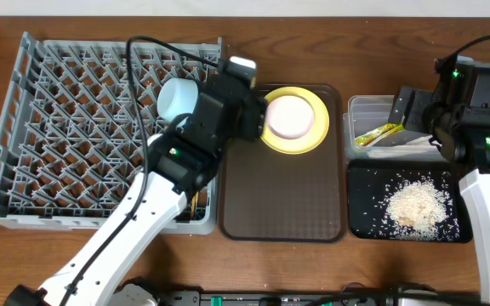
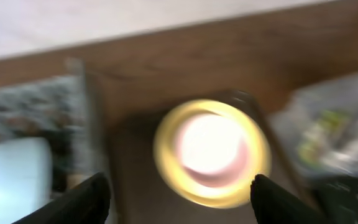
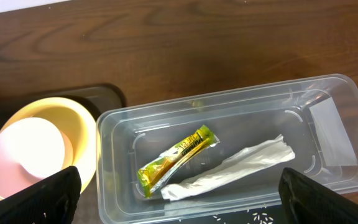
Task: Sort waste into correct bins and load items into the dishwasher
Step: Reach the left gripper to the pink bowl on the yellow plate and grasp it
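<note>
Hovering with the left gripper (image 2: 179, 186) above the right edge of the grey dish rack (image 1: 66, 136), which is filling the left end of the wooden table (image 1: 373, 51). Spreading its dark fingers (image 2: 86, 199) wide apart and clamping nothing. Facing a round yellow plate (image 1: 320, 123), which is sitting at the far end of the dark brown serving tray (image 1: 283, 195) in the middle of the table, with a small pink cup (image 1: 289, 116) standing on the plate's centre. Blurring heavily in the left wrist view, yet framing plate and cup between the two fingers. Showing a light blue bowl (image 1: 177, 98) lying in the rack near its far right corner, close to that gripper. Hanging the right gripper (image 3: 179, 177) over the clear plastic tub (image 1: 360, 106) at the table's far right corner, its fingers (image 3: 36, 199) likewise standing fully apart and gripping nothing. Showing, on the tub's floor, a small green-and-yellow packet (image 3: 178, 155) lying aslant, and a crumpled white paper wrapper (image 3: 235, 167) stretching out just beside it on the near side. Showing the shallow black tray (image 1: 368, 200) lying just beside the tub's near wall, toward the table's near right corner. Carrying in that tray a heap of whitish rice-like crumbs (image 1: 417, 206), piling up in its middle with stray grains scattering around.
</note>
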Available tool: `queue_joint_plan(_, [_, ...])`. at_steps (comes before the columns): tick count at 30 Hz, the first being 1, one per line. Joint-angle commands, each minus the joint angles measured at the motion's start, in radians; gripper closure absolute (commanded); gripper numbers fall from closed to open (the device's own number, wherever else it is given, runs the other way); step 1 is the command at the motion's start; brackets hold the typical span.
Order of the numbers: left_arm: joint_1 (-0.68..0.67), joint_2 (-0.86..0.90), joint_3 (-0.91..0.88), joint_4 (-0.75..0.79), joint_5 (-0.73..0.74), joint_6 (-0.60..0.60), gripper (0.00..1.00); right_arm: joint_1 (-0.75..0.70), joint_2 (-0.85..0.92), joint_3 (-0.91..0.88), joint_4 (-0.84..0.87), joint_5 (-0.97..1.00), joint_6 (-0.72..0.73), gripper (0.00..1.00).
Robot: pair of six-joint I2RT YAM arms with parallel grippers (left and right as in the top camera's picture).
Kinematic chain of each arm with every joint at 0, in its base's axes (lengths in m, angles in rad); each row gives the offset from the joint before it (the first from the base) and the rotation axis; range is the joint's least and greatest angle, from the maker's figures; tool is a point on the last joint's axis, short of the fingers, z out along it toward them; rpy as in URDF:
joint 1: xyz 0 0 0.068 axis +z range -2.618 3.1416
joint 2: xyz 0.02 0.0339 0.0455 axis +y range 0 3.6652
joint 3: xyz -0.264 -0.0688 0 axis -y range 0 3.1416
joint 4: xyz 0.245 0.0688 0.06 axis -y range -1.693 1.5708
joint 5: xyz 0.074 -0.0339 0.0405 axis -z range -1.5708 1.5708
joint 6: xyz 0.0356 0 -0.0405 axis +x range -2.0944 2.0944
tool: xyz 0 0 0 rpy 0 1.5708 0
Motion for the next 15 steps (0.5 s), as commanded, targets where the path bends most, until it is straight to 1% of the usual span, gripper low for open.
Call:
queue_joint_plan(1, [-0.066, 0.086, 0.007, 0.008, 0.152, -0.073, 0.27, -0.006, 0.003, 0.008, -0.005, 0.01, 0.01, 0.01])
queue_joint_plan(4, [-0.106, 0.176, 0.007, 0.073, 0.152, -0.073, 0.31, -0.006, 0.003, 0.008, -0.006, 0.01, 0.01, 0.01])
queue_joint_plan(5, [-0.126, 0.228, 0.007, 0.126, 0.153, -0.073, 0.35, -0.006, 0.003, 0.008, -0.006, 0.01, 0.01, 0.01])
queue_joint_plan(8, [-0.156, 0.304, 0.007, 0.22, 0.152, -0.065, 0.4, -0.006, 0.004, 0.008, -0.005, 0.01, 0.01, 0.01])
queue_joint_plan(13, [-0.191, 0.416, 0.007, 0.357, 0.146, 0.005, 0.42, -0.006, 0.004, 0.008, -0.005, 0.01, 0.01, 0.01])
queue_joint_plan(15, [-0.199, 0.468, 0.007, 0.405, 0.088, 0.019, 0.41, -0.006, 0.004, 0.008, -0.006, 0.01, 0.01, 0.01])
